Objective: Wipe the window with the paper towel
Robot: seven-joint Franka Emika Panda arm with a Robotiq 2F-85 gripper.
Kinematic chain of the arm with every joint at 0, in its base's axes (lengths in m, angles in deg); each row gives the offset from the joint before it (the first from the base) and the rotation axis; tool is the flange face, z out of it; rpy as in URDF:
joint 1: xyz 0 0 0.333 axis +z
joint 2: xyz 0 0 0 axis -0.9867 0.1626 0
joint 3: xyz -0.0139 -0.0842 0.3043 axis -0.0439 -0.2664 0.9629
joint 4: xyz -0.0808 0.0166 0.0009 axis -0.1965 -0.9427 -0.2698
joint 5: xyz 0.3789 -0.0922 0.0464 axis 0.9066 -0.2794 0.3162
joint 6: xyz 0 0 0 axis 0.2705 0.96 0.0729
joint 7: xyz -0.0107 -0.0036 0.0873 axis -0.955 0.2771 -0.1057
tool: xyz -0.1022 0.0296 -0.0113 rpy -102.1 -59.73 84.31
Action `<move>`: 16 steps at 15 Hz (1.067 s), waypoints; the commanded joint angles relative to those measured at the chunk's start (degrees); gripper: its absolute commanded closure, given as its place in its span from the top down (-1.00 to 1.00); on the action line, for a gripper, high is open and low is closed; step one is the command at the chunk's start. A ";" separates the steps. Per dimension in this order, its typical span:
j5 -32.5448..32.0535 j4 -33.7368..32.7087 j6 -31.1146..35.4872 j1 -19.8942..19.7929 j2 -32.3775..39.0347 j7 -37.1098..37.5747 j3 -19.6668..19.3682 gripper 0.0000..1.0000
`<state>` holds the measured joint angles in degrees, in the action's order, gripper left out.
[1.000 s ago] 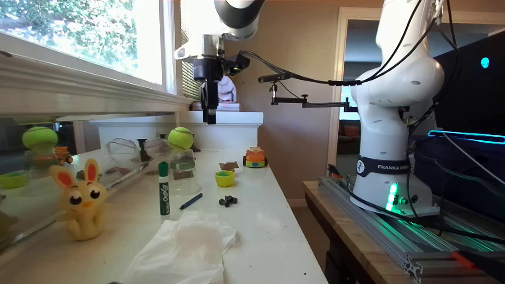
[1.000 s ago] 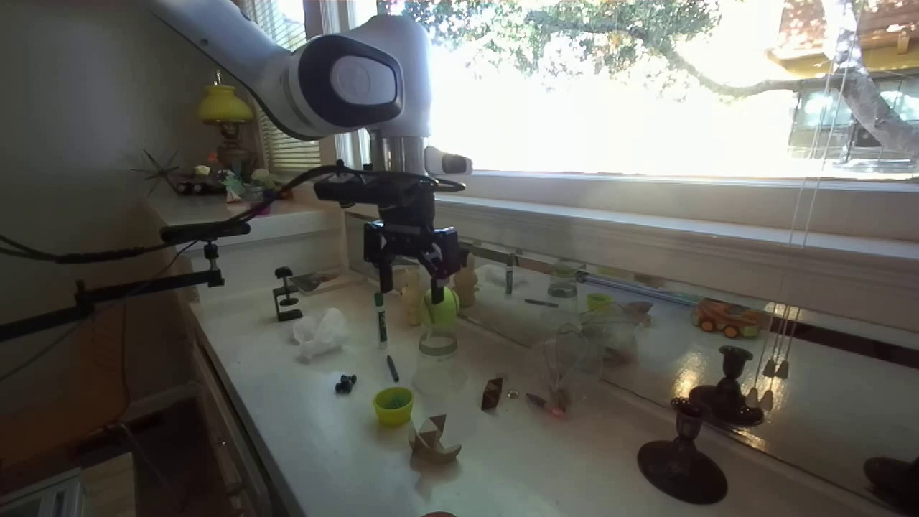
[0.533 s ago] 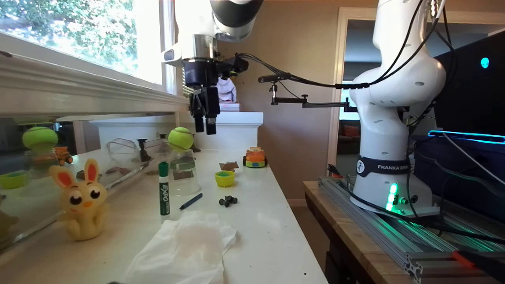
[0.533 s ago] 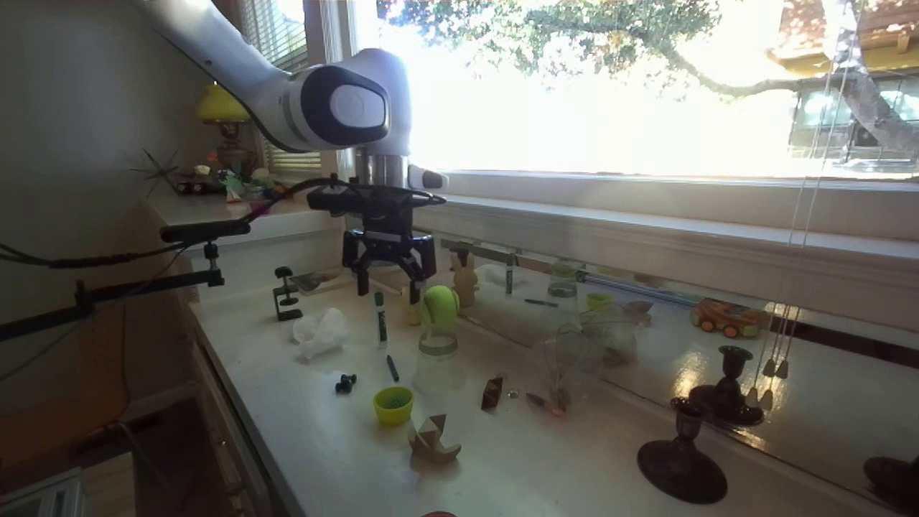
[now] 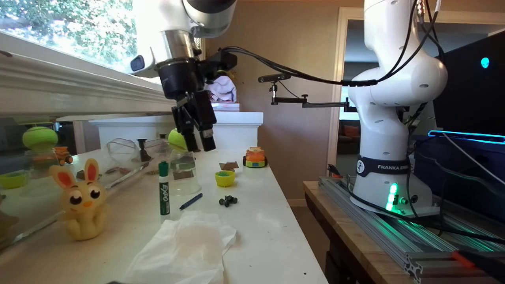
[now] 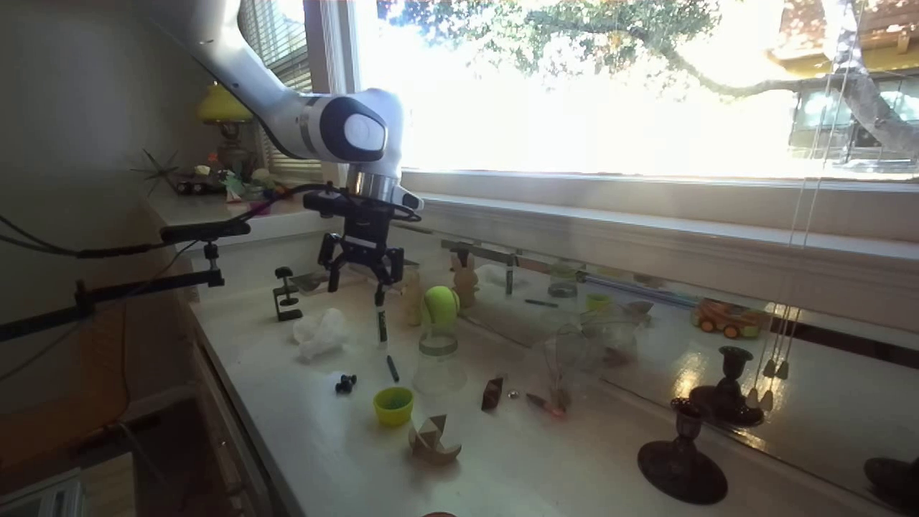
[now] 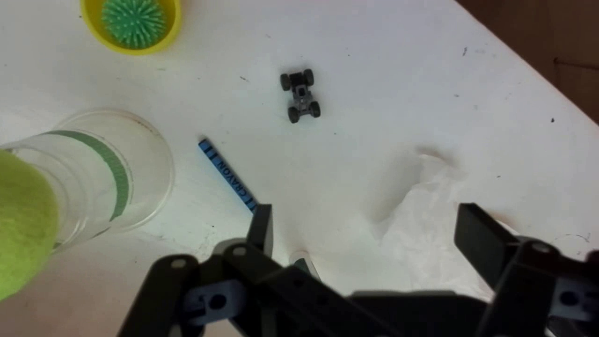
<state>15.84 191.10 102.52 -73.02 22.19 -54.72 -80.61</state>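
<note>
In an exterior view, paper towel (image 5: 189, 248) lies crumpled on the desk (image 5: 272, 240), nr end cut off by bottom edge; window (image 5: 79, 43) runs past top & L edges. Above the desk, well apart from paper towel, hangs the tool (image 5: 200, 145), tilted & blocking pt of tennis ball (image 5: 176, 138) on a clear jar (image 5: 183, 185). By the paper towel: bunny toy (image 5: 85, 215), upright green marker (image 5: 164, 197).

In an exterior view, w/ black clamp (image 6: 286, 296) just beside paper towel, glare washes out most of window. Wire-like thing (image 6: 562, 359) by mirror (image 6: 811, 416) hard to make out; reddish thing (image 6: 439, 514) cut off at bottom, can't tell what. A fingertip (image 6: 380, 294) overlaps green marker's top.

Wrist view: tool wide, paper towel & bare desk showing btwn fingers (image 7: 262, 229); one hides pt of paper towel, other overlaps end of blue crayon (image 7: 228, 175). Green marker mostly hidden behind tool. Yellow cup (image 7: 174, 18) cut off at top, tennis ball at L edge; toy car (image 7: 301, 96) in full view.
</note>
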 commanded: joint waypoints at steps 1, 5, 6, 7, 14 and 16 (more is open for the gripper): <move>2.71 -6.84 -7.87 -0.22 4.96 3.58 0.90 1.00; 5.54 -10.31 -9.90 0.09 8.07 9.56 1.61 1.00; 6.70 -10.71 -8.96 0.10 8.51 10.97 1.81 1.00; 7.75 -11.06 -8.46 0.16 8.86 12.67 1.97 1.00; 4.11 -10.84 -2.46 2.14 7.89 20.63 2.16 1.00; 5.95 -10.66 -3.56 1.17 8.50 18.12 2.43 1.00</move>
<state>21.77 180.54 99.10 -71.92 30.66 -36.59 -78.10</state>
